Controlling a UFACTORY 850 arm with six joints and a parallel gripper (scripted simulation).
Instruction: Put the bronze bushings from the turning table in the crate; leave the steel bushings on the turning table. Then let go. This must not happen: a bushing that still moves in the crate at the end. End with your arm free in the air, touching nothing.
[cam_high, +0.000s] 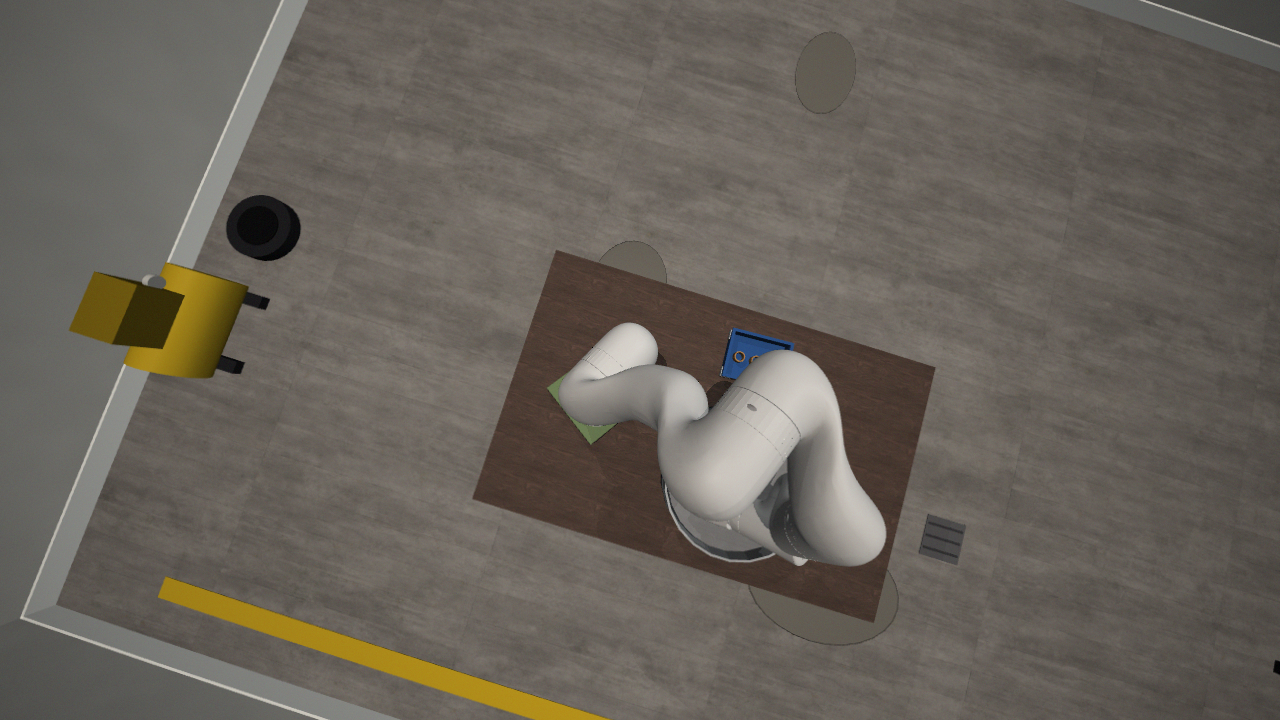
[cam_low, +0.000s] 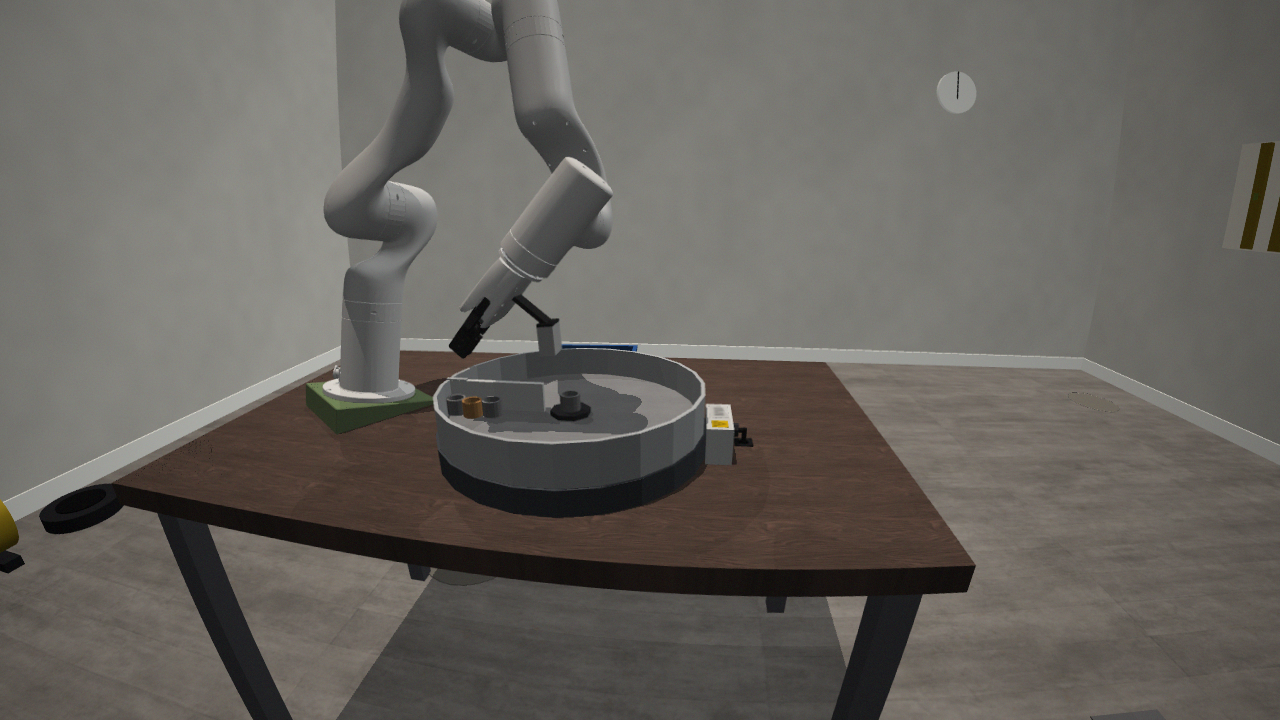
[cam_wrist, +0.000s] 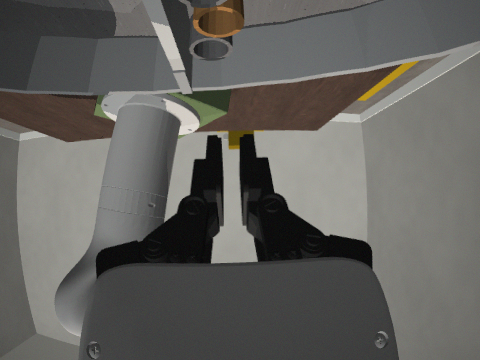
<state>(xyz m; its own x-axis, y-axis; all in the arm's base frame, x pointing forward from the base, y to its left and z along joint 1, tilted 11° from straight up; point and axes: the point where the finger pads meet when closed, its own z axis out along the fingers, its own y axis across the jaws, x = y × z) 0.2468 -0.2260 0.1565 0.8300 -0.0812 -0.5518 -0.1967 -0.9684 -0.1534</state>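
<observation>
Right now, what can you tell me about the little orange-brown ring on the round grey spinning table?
The bronze bushing is a short, hollow orange-brown tube with a metal look. It stands upright on the turning table's floor near the rim, by a grey divider wall, in a row between two grey steel bushings. The gripper hangs above, holding nothing.

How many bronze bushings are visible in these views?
3: one bronze bushing on the grey turning table between two steel bushings; two in the blue crate. The arm may hide more.
</observation>
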